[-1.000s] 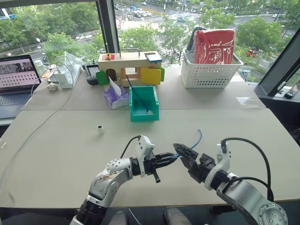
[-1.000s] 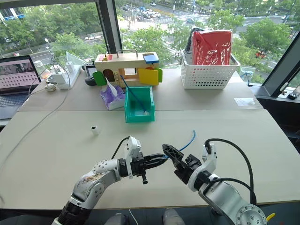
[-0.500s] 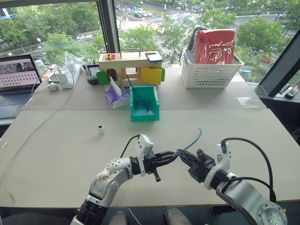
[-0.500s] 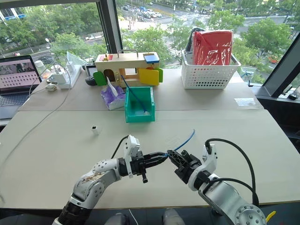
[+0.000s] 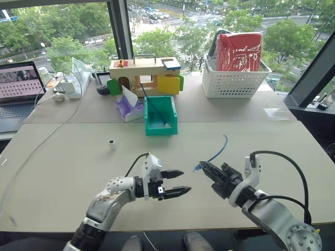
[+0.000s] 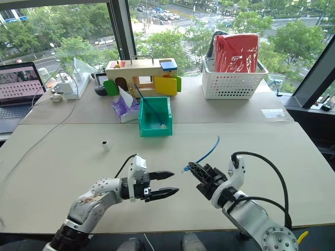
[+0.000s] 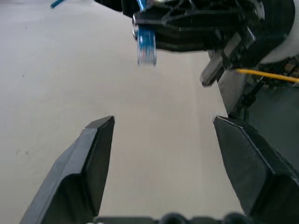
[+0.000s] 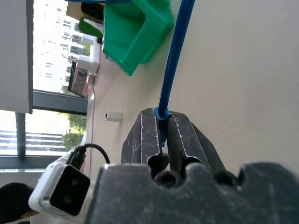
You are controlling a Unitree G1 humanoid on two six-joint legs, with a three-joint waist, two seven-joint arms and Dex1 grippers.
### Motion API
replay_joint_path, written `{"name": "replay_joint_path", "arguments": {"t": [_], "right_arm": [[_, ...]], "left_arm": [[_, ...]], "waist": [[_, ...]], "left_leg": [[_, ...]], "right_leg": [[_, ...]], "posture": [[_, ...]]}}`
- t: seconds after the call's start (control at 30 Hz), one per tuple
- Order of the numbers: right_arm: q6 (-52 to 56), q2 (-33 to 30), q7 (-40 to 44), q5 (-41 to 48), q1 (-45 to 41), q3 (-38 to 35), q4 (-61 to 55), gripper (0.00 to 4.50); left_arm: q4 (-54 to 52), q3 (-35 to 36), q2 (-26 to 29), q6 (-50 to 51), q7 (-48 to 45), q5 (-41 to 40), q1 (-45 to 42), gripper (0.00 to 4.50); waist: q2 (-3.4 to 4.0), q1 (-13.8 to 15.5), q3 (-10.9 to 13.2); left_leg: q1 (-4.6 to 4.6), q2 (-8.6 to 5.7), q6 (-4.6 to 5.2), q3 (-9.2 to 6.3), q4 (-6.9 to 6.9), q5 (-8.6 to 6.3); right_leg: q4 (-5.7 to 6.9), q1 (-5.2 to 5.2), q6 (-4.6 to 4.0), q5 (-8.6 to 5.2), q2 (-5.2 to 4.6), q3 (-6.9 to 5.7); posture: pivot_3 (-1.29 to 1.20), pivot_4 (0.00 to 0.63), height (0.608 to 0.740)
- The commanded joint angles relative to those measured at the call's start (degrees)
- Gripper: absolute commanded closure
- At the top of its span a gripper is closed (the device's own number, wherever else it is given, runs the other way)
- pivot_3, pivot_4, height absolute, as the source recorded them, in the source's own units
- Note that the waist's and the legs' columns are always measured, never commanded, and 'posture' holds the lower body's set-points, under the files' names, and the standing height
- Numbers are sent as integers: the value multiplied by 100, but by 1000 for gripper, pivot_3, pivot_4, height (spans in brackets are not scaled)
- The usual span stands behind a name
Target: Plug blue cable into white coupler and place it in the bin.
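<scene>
Above the table (image 5: 63, 172), the left tool (image 5: 177, 183) has let go, gaping; right tool (image 5: 203, 167) pinches the blue cable (image 5: 217, 150).

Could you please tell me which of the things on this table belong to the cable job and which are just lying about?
Job: blue cable, held by right gripper; white coupler; bin; open left gripper.

Lying about: white basket, tissue pack, wooden toy box, laptop.
</scene>
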Motion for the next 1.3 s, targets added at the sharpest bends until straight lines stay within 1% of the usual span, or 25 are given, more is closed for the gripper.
{"name": "replay_joint_path", "arguments": {"t": [0.03,0.07,0.17,0.23,0.3,0.33,0.47,0.57,0.67,0.73,0.87,1.0,1.3], "right_arm": [[-140,-84,254,-387,-350,-272,42,4500],[-108,-138,295,-525,-485,-276,95,4500],[84,-351,432,-818,-937,-231,258,4500],[632,-886,898,-1317,-1563,63,429,4500],[1033,-1349,1374,-1884,-1927,297,591,4500],[1084,-1429,1555,-2081,-2114,337,734,4500],[1035,-1055,1745,-2146,-2935,163,1315,4500],[1083,-949,2065,-2610,-3443,102,1883,4500],[1084,-815,2239,-2914,-3745,-31,2280,4500],[1148,-729,2270,-2963,-3765,-129,2290,4500],[1257,-565,2129,-2867,-3671,-398,2207,4500],[1296,-338,1920,-2838,-3614,-627,2191,4500],[1365,5,1616,-2777,-3516,-955,2039,4500]], "left_arm": [[402,688,559,-451,-419,-6,36,93],[558,834,694,-562,-469,12,29,93],[898,1119,861,-805,-436,73,-76,93],[1133,1578,977,-1041,-250,102,-20,93],[1176,1828,1039,-1063,-189,52,118,93],[1144,1963,1078,-1033,-150,16,275,93],[1084,2471,940,-1069,441,48,662,93],[1050,2477,731,-1177,937,296,735,93],[1219,2443,562,-1249,1546,670,696,93],[1309,2490,347,-1243,2026,796,569,93],[1563,2268,-89,-1157,2769,1137,108,93],[1778,2103,-337,-1092,2976,1276,-244,93],[2497,1877,-523,-1412,3284,1740,-889,93]], "waist": [[0,1,0],[-1,0,1],[0,13,1],[1,53,2],[1,45,3],[0,46,2],[-1,35,3],[-2,122,3],[-4,184,2],[-4,196,2],[-3,200,1],[2,249,-1],[9,291,-5]], "left_leg": [[0,1,0,0,0,0],[0,2,0,0,0,0],[0,2,0,3,0,0],[-5,0,0,7,0,0],[-7,4,0,14,-1,0],[-6,9,0,13,-2,0],[-4,13,8,14,-21,-4],[-8,11,7,14,-21,-4],[-8,9,7,14,-16,-4],[-7,9,7,15,-16,-4],[-5,9,7,14,-16,-4],[0,5,8,13,-14,-2],[0,-2,10,12,-12,0]], "right_leg": [[0,-1,0,0,0,0],[1,-1,-1,-1,0,-1],[-1,-1,-2,-1,-1,-1],[-5,-4,-1,-1,-4,0],[-9,-9,0,1,-3,6],[-9,-8,-1,1,-1,3],[-20,-9,-16,4,1,2],[-23,-7,-37,19,-1,-1],[-31,-1,-33,23,-4,-3],[-31,0,-36,25,-4,-3],[-26,0,-37,27,-3,-3],[-23,7,-31,33,-4,-3],[-24,12,-28,35,-7,-2]], "posture": [[0,150,740],[0,150,740],[0,150,740],[0,150,740],[0,150,740],[0,150,740],[0,150,740],[0,150,740],[0,150,740],[0,150,740],[0,150,740],[0,150,740],[0,150,740]]}}
